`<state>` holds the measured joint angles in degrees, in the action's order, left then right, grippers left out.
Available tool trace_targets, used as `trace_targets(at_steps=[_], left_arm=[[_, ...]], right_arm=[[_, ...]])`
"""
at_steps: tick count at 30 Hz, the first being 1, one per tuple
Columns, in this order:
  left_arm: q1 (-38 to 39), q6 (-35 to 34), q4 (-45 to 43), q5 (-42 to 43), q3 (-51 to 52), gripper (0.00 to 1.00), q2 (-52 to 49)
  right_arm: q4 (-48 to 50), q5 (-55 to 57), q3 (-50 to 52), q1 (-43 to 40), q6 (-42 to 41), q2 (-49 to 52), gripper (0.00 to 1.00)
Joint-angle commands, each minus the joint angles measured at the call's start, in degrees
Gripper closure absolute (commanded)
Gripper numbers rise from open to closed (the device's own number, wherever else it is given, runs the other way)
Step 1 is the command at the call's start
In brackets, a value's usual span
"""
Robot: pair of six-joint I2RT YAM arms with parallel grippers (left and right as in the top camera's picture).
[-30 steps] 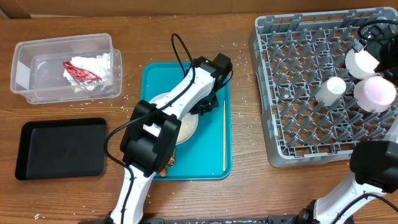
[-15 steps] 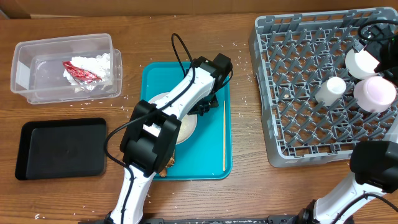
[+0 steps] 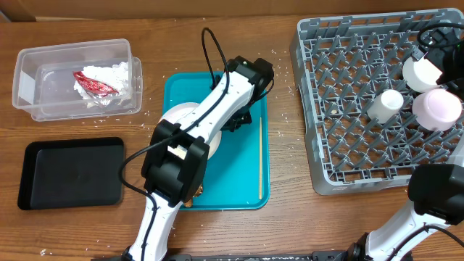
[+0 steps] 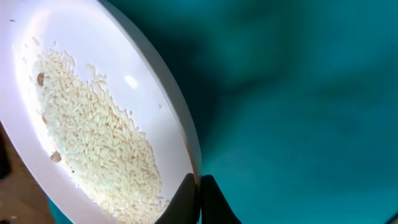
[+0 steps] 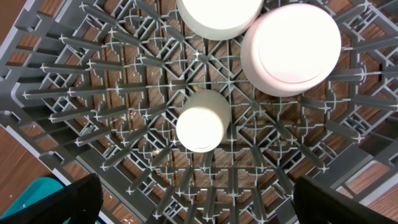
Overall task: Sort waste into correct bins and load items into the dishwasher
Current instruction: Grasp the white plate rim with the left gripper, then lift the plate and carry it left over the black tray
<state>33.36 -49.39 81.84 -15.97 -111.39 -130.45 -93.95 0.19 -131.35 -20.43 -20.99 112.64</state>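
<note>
At the middle of the frame, the left jaws were pinched tight on the rim of the white plate [image 4: 93, 74], which was scattered with rice [image 4: 93, 143] and sat over the teal tray [image 4: 298, 93]. Farther off at the upper right, the right jaws stood wide apart, gripping nothing, above the grey rack [image 5: 93, 124] holding a cup [image 5: 200, 127] and a pale bowl [image 5: 291, 50].

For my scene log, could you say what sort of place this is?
Likely a lab mock-up of a kitchen clean-up station: a dishwasher rack, a teal tray with a rice-strewn plate, and a clear waste bin.
</note>
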Motion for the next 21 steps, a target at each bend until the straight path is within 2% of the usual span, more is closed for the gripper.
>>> trace_targets(at_steps=[1,11,21], left_arm=[[0.2,0.3,3.2,-6.2,-4.5,0.96,0.0],[-1.3,-4.8,15.0,-9.2,-12.3,0.96,0.0],[-10.4,-3.5,15.0,-4.1,-14.5,0.96,5.9]], right_arm=[[0.2,-0.3,-1.8,0.1,-0.5,-2.6,0.0],[0.2,-0.3,-1.8,0.1,-0.5,-2.6,0.0],[0.2,-0.3,-1.8,0.1,-0.5,-2.6,0.0]])
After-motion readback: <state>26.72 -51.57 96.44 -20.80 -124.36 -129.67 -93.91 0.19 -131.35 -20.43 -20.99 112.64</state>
